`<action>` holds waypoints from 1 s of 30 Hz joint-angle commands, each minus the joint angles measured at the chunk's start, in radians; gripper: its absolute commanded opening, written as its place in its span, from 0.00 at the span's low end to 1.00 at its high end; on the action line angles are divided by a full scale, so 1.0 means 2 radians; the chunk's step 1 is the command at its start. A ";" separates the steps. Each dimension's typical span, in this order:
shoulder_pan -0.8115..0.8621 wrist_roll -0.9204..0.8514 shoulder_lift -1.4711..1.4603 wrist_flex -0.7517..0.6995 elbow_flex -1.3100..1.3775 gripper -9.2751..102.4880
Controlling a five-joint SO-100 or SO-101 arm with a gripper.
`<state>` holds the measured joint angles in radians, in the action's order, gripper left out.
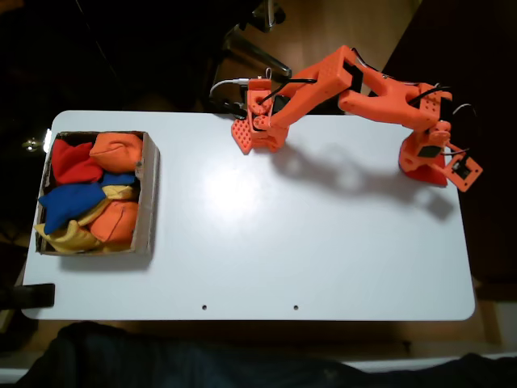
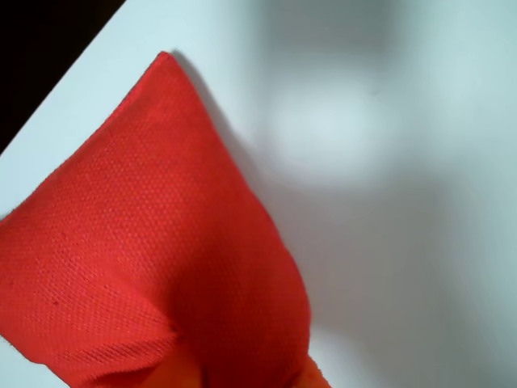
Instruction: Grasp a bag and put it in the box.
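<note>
Red fabric of the bag (image 2: 153, 259) is seen close in the wrist view, one corner pointed up toward the table's (image 1: 266, 242) far edge. It appears gripped by the gripper (image 1: 252, 133), well apart from the box (image 1: 148, 190) of bean bags.

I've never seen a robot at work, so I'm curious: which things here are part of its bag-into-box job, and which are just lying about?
Part of the job: red bag, near the table edge; gripper; cardboard box.
Just lying about: orange bags, blue bag, yellow bag and a pointed red bag, all already in the box.
</note>
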<state>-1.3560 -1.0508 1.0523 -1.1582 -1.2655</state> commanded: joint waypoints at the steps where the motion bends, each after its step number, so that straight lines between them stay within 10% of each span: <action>1: 0.015 0.002 0.015 -0.010 -0.008 0.08; 30: 0.088 0.006 0.199 -0.006 -0.130 0.08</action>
<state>-1.1980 -1.0400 1.3545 -1.1827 -1.5278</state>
